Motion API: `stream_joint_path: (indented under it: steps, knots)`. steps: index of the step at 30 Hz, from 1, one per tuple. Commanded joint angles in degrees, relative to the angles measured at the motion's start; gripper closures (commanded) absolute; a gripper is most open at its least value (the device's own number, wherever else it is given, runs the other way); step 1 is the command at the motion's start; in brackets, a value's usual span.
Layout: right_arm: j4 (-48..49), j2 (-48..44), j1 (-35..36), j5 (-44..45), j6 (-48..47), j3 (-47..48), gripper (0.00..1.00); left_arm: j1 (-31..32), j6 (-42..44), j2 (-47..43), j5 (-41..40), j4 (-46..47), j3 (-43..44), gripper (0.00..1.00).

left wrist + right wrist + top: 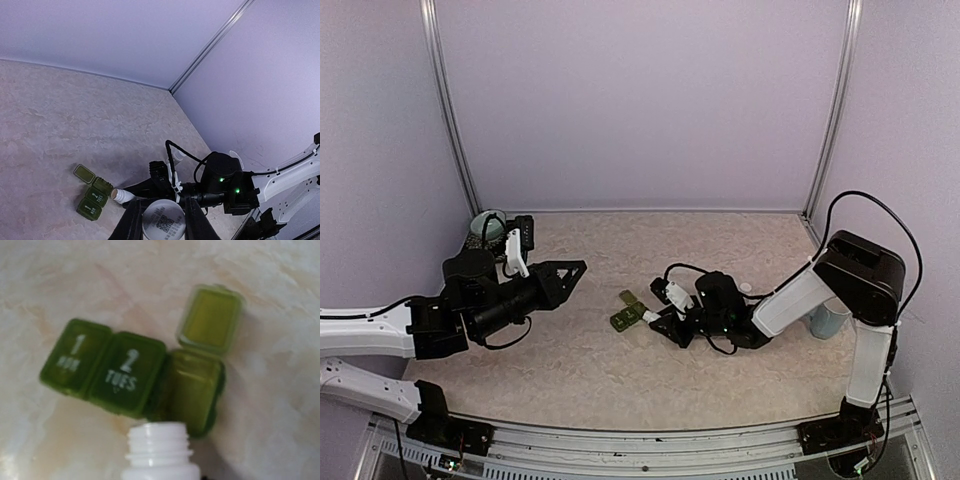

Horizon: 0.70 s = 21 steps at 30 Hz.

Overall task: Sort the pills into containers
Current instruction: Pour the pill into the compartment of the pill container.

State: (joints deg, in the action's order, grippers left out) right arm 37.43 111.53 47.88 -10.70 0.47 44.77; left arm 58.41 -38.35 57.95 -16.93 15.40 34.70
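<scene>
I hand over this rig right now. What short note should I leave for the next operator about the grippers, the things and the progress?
Left gripper: shut on a round white disc with a printed code, probably the bottle's cap.
Right gripper: shut on the white bottle, uncapped, mouth at the green container strip.
Strip: compartments 1 and 2 closed, third compartment open, lid up.
Done: bottle and one compartment opened.
Left: no pill visible yet (blurred view); pour, fill the others, close lids.

Soft, even lavender light, faint shadows; containers (135, 375) blurred in right wrist view.
</scene>
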Motion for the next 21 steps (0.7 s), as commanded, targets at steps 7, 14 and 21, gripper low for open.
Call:
stream_joint_path:
  steps: [7,14,21]
  knots:
    - [-6.3,-3.59,-0.46,1.23,-0.63,2.56,1.0,-0.47,0.1,-1.26,0.49,2.13,-1.35,0.78]
    - [-5.63,-4.24,-0.42,0.79,-0.7,2.46,1.0,-0.4,-0.02,-1.44,0.38,2.36,-1.74,0.78]
    - [-7.83,-3.33,-0.42,1.1,-1.04,4.73,1.0,-0.41,0.15,-1.44,0.4,2.24,-1.57,0.78]
